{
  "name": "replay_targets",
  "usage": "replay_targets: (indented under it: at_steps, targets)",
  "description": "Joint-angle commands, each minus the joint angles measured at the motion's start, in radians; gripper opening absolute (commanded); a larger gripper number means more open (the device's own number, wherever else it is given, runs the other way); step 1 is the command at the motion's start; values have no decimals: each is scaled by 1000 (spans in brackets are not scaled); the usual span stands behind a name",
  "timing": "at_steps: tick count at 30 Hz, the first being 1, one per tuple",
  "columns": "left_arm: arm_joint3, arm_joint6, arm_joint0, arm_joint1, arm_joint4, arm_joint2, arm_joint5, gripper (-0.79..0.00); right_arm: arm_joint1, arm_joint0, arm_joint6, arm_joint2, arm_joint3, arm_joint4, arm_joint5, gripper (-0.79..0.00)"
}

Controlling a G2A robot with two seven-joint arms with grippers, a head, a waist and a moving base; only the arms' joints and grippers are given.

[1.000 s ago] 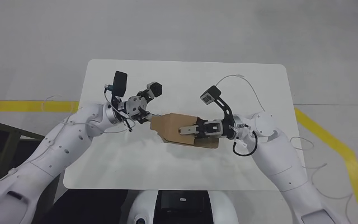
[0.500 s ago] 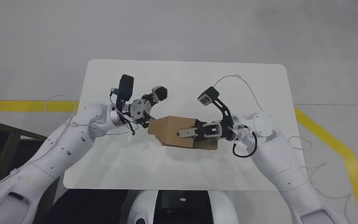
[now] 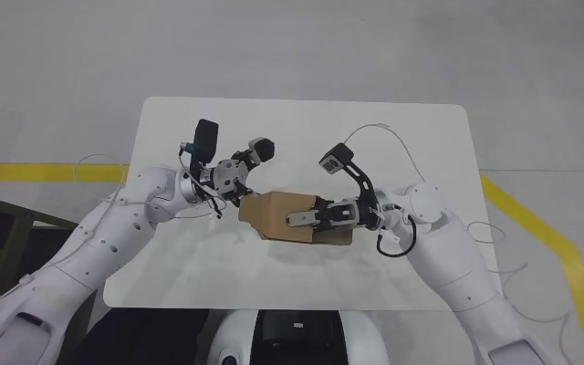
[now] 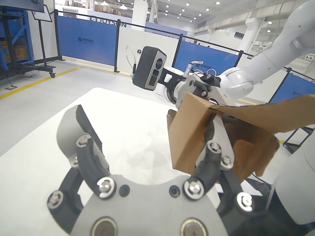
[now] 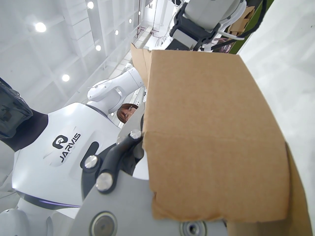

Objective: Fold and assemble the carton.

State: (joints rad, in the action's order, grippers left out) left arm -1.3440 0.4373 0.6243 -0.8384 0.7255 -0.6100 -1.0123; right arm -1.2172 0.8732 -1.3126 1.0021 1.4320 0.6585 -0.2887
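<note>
A brown carton (image 3: 278, 212), partly folded up, is held high above the middle of the white table (image 3: 182, 265). My right gripper (image 3: 307, 218) is shut on its top panel from the right; one finger (image 5: 123, 146) lies along the cardboard wall (image 5: 211, 128), the other is hidden behind it. At the carton's left end my left gripper (image 3: 248, 172) stands open. One of its fingers (image 4: 217, 133) rests against the corner fold of the carton (image 4: 189, 133), while the other pad (image 4: 85, 131) is free over the table.
A thin white cable (image 3: 401, 137) loops over the table's back right. Bare table surface lies in front of the carton and to the far left. A yellow floor line (image 3: 55, 172) runs past both sides of the table.
My right gripper has carried the carton slightly to the left. My left gripper has moved right and now meets the carton's left end.
</note>
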Motion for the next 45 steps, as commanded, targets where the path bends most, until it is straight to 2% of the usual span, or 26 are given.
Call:
replay_targets:
  at_steps: [1,9,14,24,34,45]
  targets:
    - [-1,0,2,0,4,-3,0,0,0,0,1,0,-1,0,0,-785]
    - [-2,-12,4,-3,27,-14,0,0,-1,2,3,4,-1,0,-1,-785]
    - [-3,7,14,-5,86,-51,0,0,-1,3,2,6,-1,3,-2,-785]
    - [-12,116,95,15,183,-167,0,0,5,12,23,42,-18,-2,-10,-785]
    - [-70,110,149,32,229,-204,0,0,9,24,54,68,-25,-10,-10,-785]
    - [-70,33,130,4,222,-199,4,0,6,21,44,56,-5,-11,-8,-785]
